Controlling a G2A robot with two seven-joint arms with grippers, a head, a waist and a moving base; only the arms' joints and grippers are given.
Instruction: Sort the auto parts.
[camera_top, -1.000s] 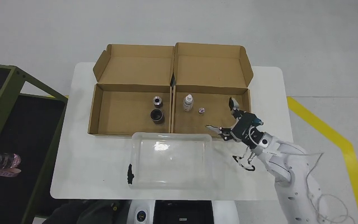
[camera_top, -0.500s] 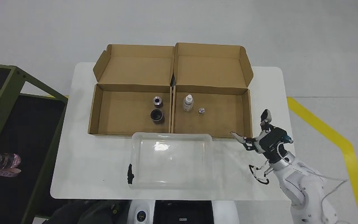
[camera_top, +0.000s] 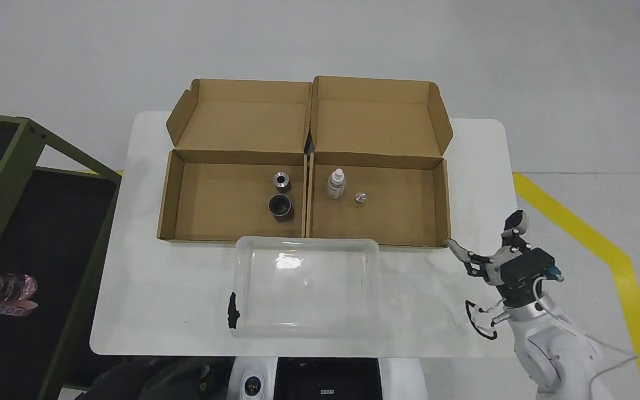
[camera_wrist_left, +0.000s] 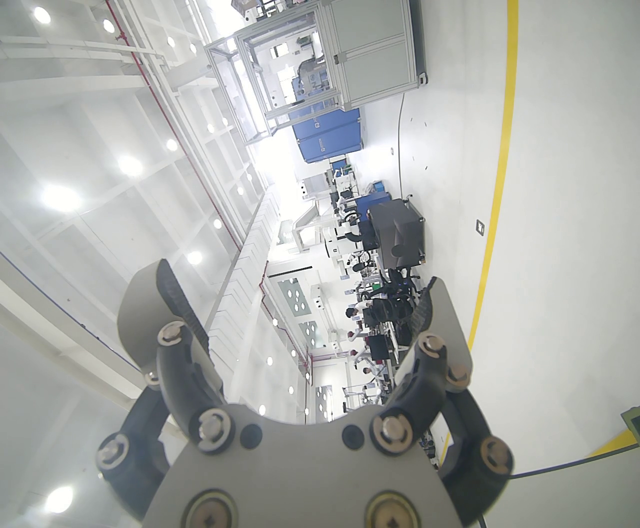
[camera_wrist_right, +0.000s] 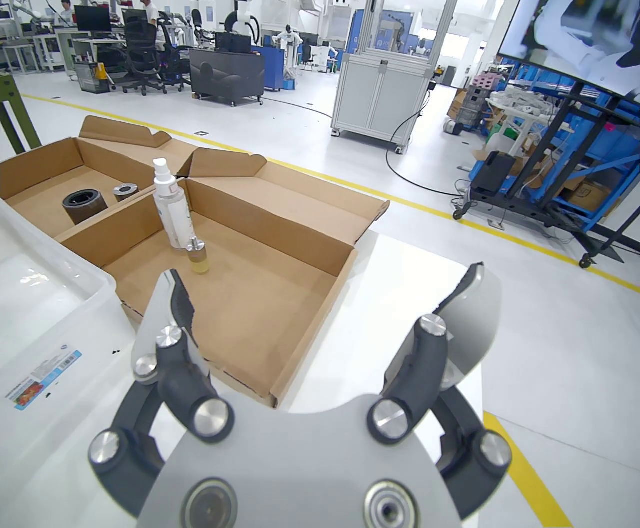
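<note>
Two open cardboard boxes stand side by side at the back of the table. The left box (camera_top: 215, 200) holds a black sleeve (camera_top: 280, 207) (camera_wrist_right: 84, 205) and a small metal cylinder (camera_top: 281, 181) (camera_wrist_right: 125, 191). The right box (camera_top: 400, 205) (camera_wrist_right: 260, 290) holds a white spray bottle (camera_top: 338, 182) (camera_wrist_right: 171, 210) and a small brass-and-steel fitting (camera_top: 362, 197) (camera_wrist_right: 198, 257). My right gripper (camera_top: 488, 240) (camera_wrist_right: 325, 295) hangs open and empty over the table's right front corner, just outside the right box. My left gripper (camera_wrist_left: 300, 305) is open, empty, and pointed up at the hall.
A clear plastic bin (camera_top: 305, 290) (camera_wrist_right: 45, 295) with nothing in it sits at the table's front, against the boxes. A small black item (camera_top: 232, 310) lies by the bin's left front corner. A green rack (camera_top: 40, 250) stands left of the table.
My right arm has drawn back from the right box to the table's right front corner, its gripper open throughout. The parts in the boxes have stayed put.
</note>
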